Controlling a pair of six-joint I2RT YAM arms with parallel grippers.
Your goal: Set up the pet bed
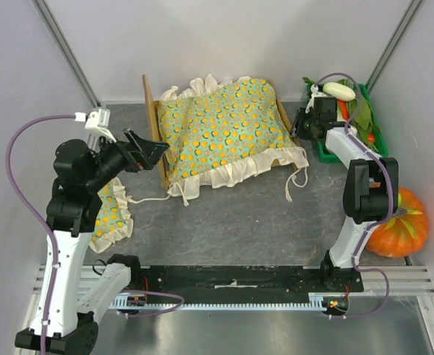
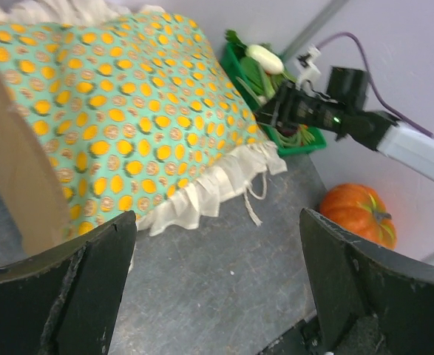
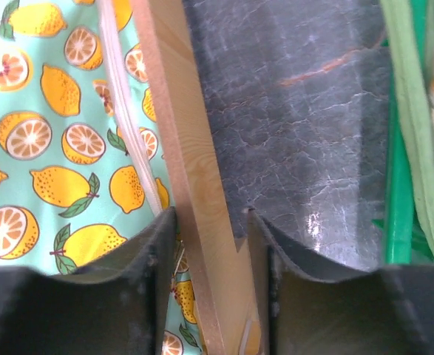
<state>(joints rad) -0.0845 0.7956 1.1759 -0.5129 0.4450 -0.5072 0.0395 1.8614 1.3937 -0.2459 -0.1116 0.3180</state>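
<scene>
The pet bed point(image 1: 154, 133) lies at the back middle of the table, its light-wood headboard on the left. The green orange-dotted frilled cushion point(image 1: 224, 129) covers its base. My right gripper point(image 1: 303, 124) is at the bed's right end, closing on the wooden frame rail point(image 3: 191, 177), which runs between both fingers point(image 3: 211, 244). My left gripper point(image 1: 154, 151) is open and empty, held above the table just beside the headboard point(image 2: 17, 170). In the left wrist view its gap point(image 2: 217, 274) frames bare table, with the cushion point(image 2: 120, 111) beyond.
The small matching pillow point(image 1: 112, 211) lies at the left by my left arm. A green crate of vegetables point(image 1: 350, 111) stands at the back right, close to my right gripper. An orange pumpkin point(image 1: 398, 225) sits at the right edge. Walls close in both sides.
</scene>
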